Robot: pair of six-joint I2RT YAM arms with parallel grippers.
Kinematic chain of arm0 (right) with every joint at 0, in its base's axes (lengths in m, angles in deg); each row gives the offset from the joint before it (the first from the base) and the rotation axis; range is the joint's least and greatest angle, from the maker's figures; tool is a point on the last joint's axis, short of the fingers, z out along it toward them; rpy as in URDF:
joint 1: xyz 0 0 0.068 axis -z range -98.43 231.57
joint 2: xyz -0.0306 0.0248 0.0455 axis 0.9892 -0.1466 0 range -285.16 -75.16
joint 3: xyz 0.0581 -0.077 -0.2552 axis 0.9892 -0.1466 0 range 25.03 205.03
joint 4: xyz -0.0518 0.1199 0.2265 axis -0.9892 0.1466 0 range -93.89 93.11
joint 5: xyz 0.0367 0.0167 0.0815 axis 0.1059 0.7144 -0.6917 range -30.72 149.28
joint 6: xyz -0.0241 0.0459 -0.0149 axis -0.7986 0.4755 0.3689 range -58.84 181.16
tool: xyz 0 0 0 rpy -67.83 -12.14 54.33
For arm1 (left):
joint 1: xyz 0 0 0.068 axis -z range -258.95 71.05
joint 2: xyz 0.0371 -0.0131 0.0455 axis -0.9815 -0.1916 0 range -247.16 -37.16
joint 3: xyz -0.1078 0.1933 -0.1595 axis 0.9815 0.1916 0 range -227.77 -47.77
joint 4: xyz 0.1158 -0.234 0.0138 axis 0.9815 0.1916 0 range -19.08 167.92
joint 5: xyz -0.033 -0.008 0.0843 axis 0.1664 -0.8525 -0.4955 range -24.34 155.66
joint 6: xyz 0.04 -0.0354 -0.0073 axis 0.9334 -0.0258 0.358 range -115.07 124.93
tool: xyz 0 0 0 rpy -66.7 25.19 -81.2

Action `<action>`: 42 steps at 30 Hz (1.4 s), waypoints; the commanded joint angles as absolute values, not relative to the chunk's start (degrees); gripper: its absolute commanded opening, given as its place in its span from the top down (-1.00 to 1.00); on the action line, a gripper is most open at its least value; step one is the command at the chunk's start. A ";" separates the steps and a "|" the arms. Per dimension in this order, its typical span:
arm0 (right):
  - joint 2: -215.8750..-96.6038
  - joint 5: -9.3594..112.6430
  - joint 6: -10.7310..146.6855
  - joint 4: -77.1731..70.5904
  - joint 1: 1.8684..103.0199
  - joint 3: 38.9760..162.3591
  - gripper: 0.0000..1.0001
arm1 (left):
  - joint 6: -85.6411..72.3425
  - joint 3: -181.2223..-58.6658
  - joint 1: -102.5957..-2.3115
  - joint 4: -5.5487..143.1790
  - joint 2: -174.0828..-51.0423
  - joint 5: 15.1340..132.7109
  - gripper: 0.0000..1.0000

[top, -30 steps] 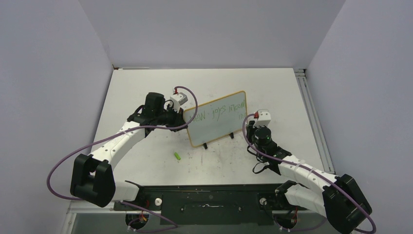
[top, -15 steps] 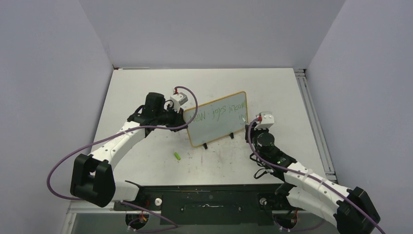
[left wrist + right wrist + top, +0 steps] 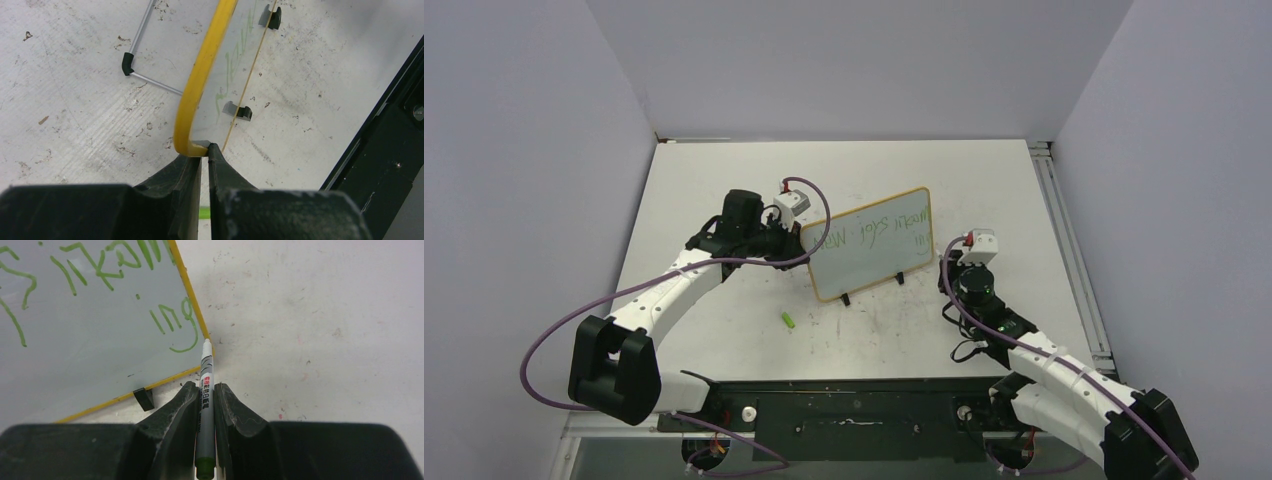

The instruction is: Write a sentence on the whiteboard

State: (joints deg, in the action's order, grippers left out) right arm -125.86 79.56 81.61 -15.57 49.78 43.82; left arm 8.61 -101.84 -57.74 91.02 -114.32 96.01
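The whiteboard (image 3: 869,250) stands tilted on two black feet mid-table, with the green sentence (image 3: 871,230) across it and a short second line "ing" (image 3: 187,315). My left gripper (image 3: 799,238) is shut on the board's left corner. In the left wrist view its fingertips (image 3: 204,150) pinch the yellow frame (image 3: 200,85). My right gripper (image 3: 969,262) is just right of the board and shut on a grey marker (image 3: 206,390). The marker's white tip sits beside the board's right frame edge (image 3: 192,300), off the writing surface.
A green marker cap (image 3: 789,320) lies on the table in front of the board's left end. The board's wire stand (image 3: 145,30) rests on the table behind it. A black rail (image 3: 854,405) runs along the near edge between the arm bases.
My right gripper has moved slightly right with the marker, off the board's right end. The left gripper and board have not moved.
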 commanded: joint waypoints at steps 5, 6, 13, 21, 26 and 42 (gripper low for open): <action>-125.70 76.15 82.78 -16.56 50.10 43.40 0.89 | 10.71 -102.79 -56.98 92.45 -114.59 94.34 1.00; -126.05 76.43 82.77 -16.63 50.09 43.40 0.89 | 10.73 -102.79 -56.98 92.45 -114.62 94.32 1.00; -127.64 76.95 82.60 -18.04 50.06 43.24 0.89 | 10.73 -102.74 -56.98 92.45 -114.62 94.24 1.00; -128.72 76.77 82.27 -20.36 50.22 42.63 0.89 | 10.71 -102.78 -56.98 92.41 -114.68 94.28 1.00; -129.67 76.35 81.97 -22.33 50.44 42.19 0.89 | 10.73 -102.79 -56.98 92.44 -114.70 94.25 1.00; -132.14 75.49 81.28 -25.15 51.57 41.89 0.89 | 10.82 -102.88 -56.98 92.44 -115.03 94.30 1.00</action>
